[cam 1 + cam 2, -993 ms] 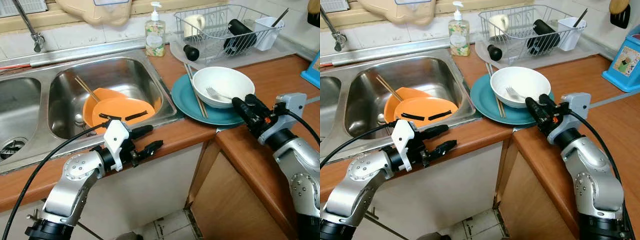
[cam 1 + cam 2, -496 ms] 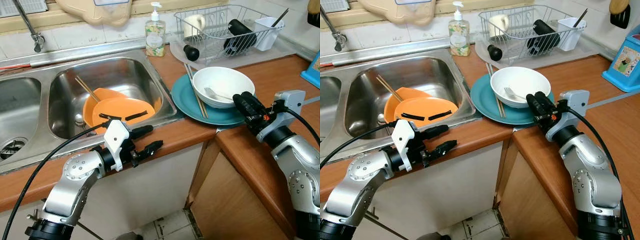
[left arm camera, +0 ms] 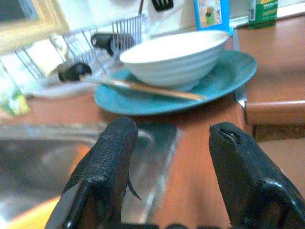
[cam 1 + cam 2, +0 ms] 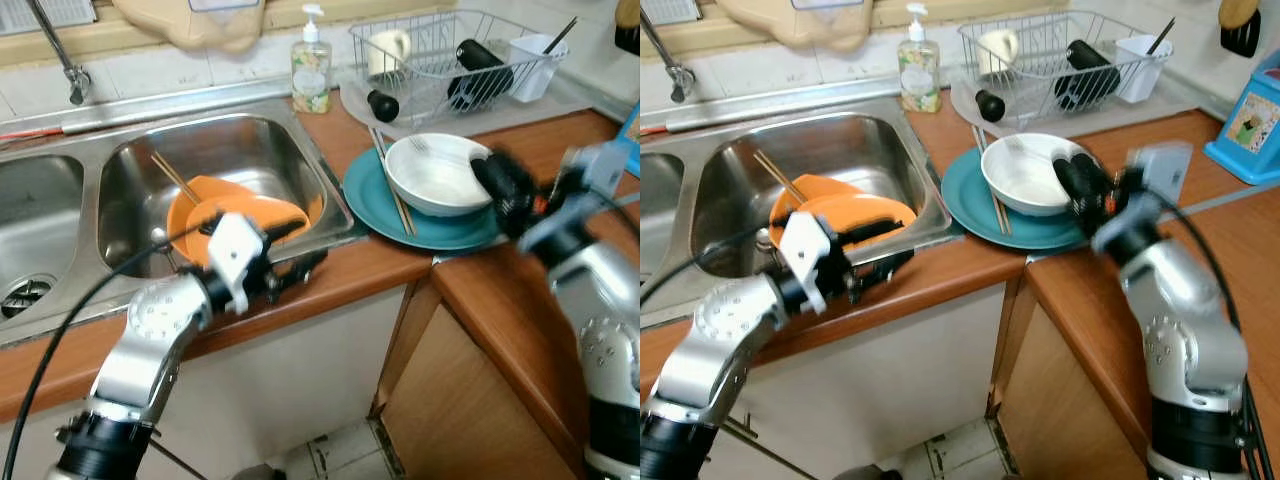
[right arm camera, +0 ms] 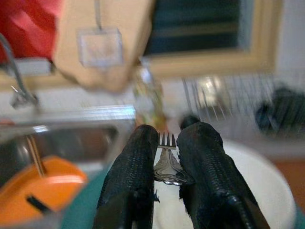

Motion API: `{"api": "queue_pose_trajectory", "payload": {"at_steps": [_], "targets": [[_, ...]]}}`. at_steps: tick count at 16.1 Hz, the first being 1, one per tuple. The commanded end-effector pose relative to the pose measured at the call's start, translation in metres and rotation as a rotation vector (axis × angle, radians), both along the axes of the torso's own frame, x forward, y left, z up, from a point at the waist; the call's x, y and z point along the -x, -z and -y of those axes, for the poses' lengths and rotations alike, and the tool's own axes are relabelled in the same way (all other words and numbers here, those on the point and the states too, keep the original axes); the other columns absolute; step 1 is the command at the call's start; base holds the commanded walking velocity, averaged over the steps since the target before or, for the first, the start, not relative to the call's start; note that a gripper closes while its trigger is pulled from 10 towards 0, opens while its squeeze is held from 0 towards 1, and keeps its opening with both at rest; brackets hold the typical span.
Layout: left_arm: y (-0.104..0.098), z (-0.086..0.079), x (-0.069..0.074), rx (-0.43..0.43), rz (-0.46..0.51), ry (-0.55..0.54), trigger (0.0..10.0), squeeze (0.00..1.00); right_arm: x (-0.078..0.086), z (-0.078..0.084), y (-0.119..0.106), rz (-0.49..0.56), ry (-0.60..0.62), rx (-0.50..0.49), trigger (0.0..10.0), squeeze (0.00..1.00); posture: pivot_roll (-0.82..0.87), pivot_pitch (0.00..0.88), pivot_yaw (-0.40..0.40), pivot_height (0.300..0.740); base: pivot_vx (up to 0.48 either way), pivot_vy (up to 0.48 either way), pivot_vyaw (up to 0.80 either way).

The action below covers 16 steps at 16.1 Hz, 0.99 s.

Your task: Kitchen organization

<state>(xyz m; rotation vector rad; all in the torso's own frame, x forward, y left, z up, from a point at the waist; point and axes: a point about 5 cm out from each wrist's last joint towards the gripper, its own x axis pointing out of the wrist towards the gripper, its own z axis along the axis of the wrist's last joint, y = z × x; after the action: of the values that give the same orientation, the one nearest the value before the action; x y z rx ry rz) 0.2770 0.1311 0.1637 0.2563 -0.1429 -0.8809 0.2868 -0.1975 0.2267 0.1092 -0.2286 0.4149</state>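
My right gripper (image 4: 486, 173) is shut on a silver fork (image 5: 167, 164) and holds it over the white bowl (image 4: 437, 178), tines pointing towards the sink wall. The bowl sits on a teal plate (image 4: 420, 222) with a pair of chopsticks (image 4: 393, 190) lying across the plate's left side. My left gripper (image 4: 313, 244) is open and empty above the counter edge at the sink's front right corner. In the left wrist view its fingers (image 3: 102, 164) point at the bowl (image 3: 176, 57) and plate (image 3: 143, 102). Both arms are blurred.
Orange plates (image 4: 245, 213) and chopsticks (image 4: 173, 176) lie in the right sink basin (image 4: 240, 140). A soap bottle (image 4: 311, 66) and a wire dish rack (image 4: 455, 55) with a mug and dark items stand behind. The faucet (image 4: 62, 58) is at the back left.
My right gripper has risen and lifted the fork out of the bowl. My left arm has swung up and towards the sink edge.
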Motion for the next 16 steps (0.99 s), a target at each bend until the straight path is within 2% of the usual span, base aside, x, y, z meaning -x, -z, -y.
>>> {"api": "queue_pose_trajectory", "payload": {"at_steps": [1, 3, 4, 7, 9, 10, 11, 12, 13, 14, 16], "targets": [[0.001, -0.002, -0.003, -0.047, 0.019, -0.013, 10.0, 0.00, 0.001, -0.005, -0.004, 0.002, -0.026, -0.005, 0.0, 0.00, -0.15, 0.000, 0.066, 0.740, 0.000, 0.000, 0.00], [-0.003, 0.005, -0.010, -0.120, 0.096, -0.003, 10.0, 0.00, 0.003, -0.027, -0.008, 0.002, -0.127, -0.005, 0.0, 0.00, -0.15, 0.000, 0.068, 0.740, 0.000, 0.000, 0.00], [-0.003, 0.006, -0.011, -0.124, 0.103, -0.002, 10.0, 0.00, 0.004, -0.029, -0.008, 0.000, -0.140, -0.005, 0.0, 0.00, -0.15, 0.000, 0.068, 0.740, 0.000, 0.000, 0.00], [-0.008, 0.015, -0.015, -0.115, 0.155, 0.001, 10.0, 0.00, 0.010, -0.055, 0.005, -0.067, -0.241, 0.079, 0.0, 0.00, -0.14, 0.000, 0.068, 0.740, 0.000, 0.000, 0.00], [-0.004, 0.020, -0.014, -0.126, 0.155, 0.020, 10.0, 0.00, 0.013, -0.069, 0.013, -0.103, -0.294, 0.118, 0.0, 0.00, -0.15, 0.000, 0.069, 0.740, 0.000, 0.000, 0.00], [-0.003, 0.021, -0.014, -0.129, 0.155, 0.023, 9.6, 0.00, 0.016, -0.075, 0.015, -0.113, -0.325, 0.127, 0.0, 0.00, -0.15, 0.000, 0.068, 0.740, 0.000, 0.000, 0.00], [-0.002, 0.021, -0.014, -0.131, 0.158, 0.023, 8.3, 0.00, 0.019, -0.080, 0.016, -0.118, -0.351, 0.132, 0.0, 0.00, -0.15, 0.000, 0.067, 0.740, 0.000, 0.000, 0.00], [-0.001, 0.021, -0.014, -0.134, 0.154, 0.029, 4.2, 0.00, 0.020, -0.085, 0.017, -0.123, -0.373, 0.132, 0.0, 0.00, -0.15, 0.000, 0.069, 0.740, 0.000, 0.000, 0.00], [0.000, 0.021, -0.014, -0.137, 0.151, 0.032, 3.6, 0.00, 0.021, -0.087, 0.017, -0.124, -0.380, 0.134, 0.0, 0.00, -0.15, 0.000, 0.069, 0.740, 0.000, 0.000, 0.00], [0.002, 0.021, -0.014, -0.145, 0.150, 0.037, 0.5, 0.00, 0.023, -0.092, 0.018, -0.129, -0.400, 0.143, 0.0, 0.00, -0.15, 0.000, 0.071, 0.740, 0.000, 0.000, 0.00], [0.003, 0.021, -0.014, -0.148, 0.157, 0.034, 0.2, 0.00, 0.026, -0.096, 0.020, -0.137, -0.418, 0.153, 0.0, 0.00, -0.14, 0.000, 0.067, 0.740, 0.000, 0.000, 0.00]]}}
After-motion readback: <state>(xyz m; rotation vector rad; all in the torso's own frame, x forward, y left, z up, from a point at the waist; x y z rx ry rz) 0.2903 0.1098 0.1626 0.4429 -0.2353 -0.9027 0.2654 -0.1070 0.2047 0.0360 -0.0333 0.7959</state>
